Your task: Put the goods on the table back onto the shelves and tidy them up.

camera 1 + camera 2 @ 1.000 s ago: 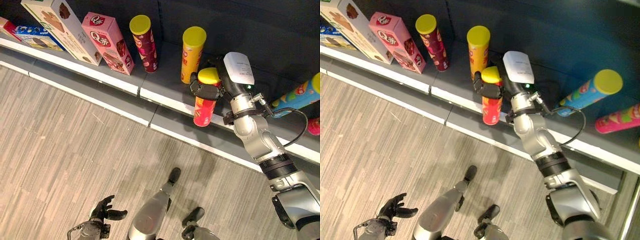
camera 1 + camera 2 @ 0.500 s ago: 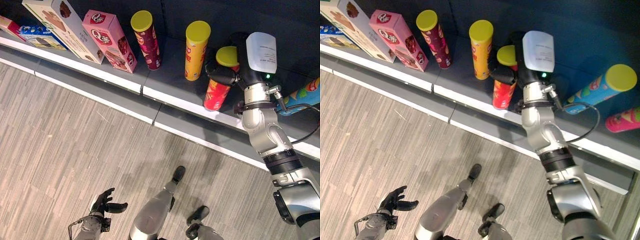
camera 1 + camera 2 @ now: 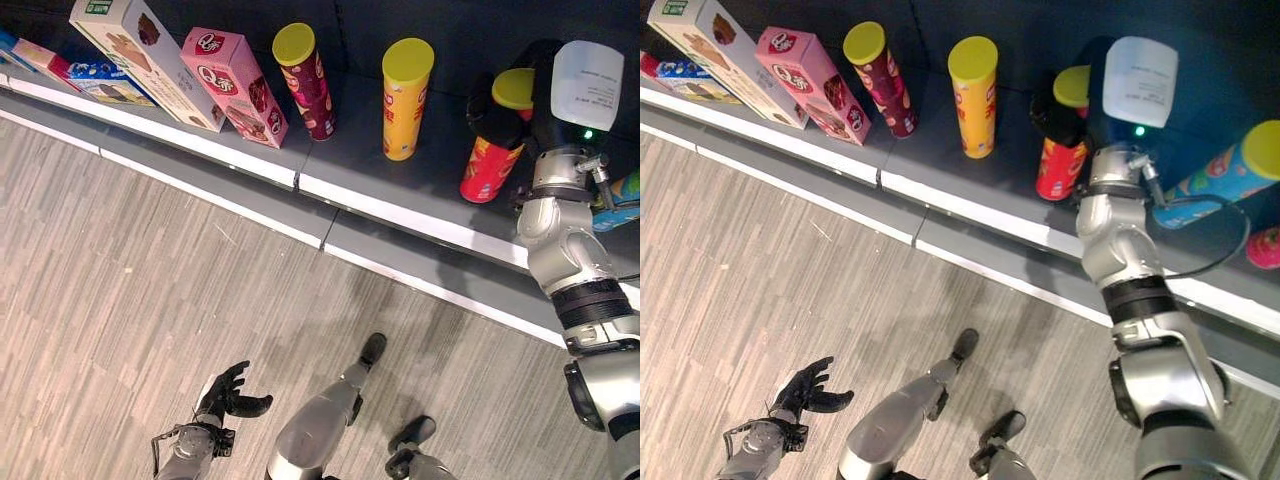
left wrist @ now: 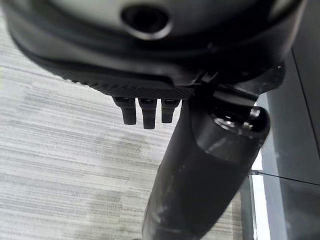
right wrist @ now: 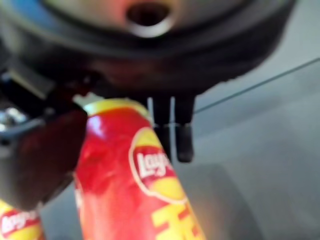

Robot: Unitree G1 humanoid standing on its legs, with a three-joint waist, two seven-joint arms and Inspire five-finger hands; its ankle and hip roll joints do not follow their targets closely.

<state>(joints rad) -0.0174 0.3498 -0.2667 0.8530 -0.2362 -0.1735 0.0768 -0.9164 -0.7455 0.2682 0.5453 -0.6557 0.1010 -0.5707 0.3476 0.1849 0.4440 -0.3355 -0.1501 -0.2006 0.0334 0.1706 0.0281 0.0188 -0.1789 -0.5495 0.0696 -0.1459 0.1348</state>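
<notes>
Toward the upper right of the left eye view, the right hand (image 3: 492, 118) is wrapped around the upper part of a red chip can (image 3: 488, 162) with a yellow lid, dark fingers and thumb curled round the tube just below the lid. The can stands with its base on the grey shelf (image 3: 400, 190), leaning slightly, to the right of a yellow chip can (image 3: 405, 100) that stands upright near the top centre of the frame. In the right wrist view the red chip can fills the lower middle, with the thumb pressed to it on one side and fingers (image 5: 176, 131) reaching down along the other. Left of the yellow can along the shelf stands a dark red chip can (image 3: 305, 70) with a yellow lid, then a pink snack box (image 3: 232, 84) tipped at an angle, then a tall white box (image 3: 140, 45) with a chocolate biscuit picture, leaning the same way. At the far upper left edge lies a flat blue packet (image 3: 105, 78). At the right edge of the frame, beyond the right arm, part of a blue chip can (image 3: 1215, 175) with a yellow lid shows, standing upright on the shelf. The left hand (image 3: 225, 393) hangs at the bottom left over the striped grey floor (image 3: 150, 270), fingers relaxed and spread, holding nothing.
</notes>
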